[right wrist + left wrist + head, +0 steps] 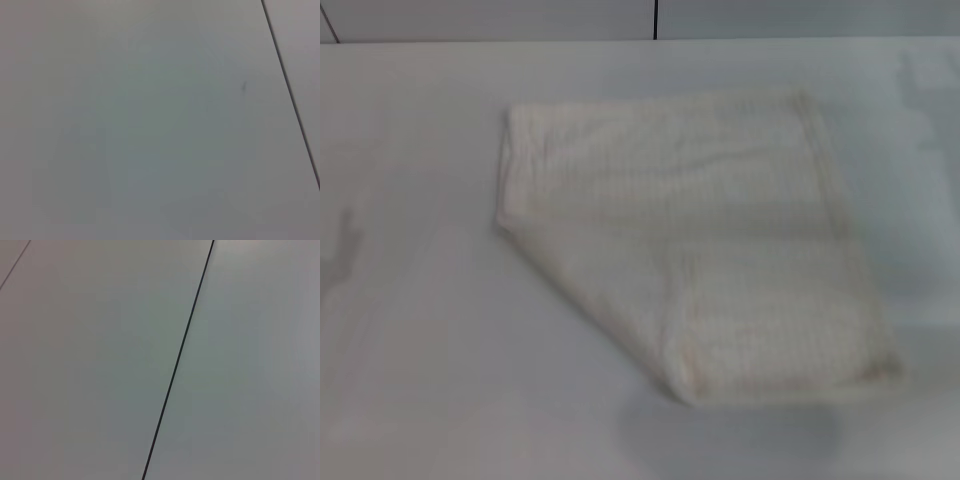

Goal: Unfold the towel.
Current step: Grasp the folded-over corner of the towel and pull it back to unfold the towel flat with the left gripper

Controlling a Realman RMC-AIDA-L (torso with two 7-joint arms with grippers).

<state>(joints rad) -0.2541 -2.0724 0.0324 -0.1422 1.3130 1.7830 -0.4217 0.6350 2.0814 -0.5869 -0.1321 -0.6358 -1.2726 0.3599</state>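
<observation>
Folded cream towel (710,240) lies flat on the white table (420,380).

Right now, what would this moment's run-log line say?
stage: not started | towel: folded, flat on table, near-left corner turned in | left tool: out of view | right tool: out of view

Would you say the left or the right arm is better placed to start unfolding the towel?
Probably the right, tentatively. Neither gripper is in view, but the towel lies folded slightly toward the robot's right on the table, and its nearest corner also sits on that side.
</observation>
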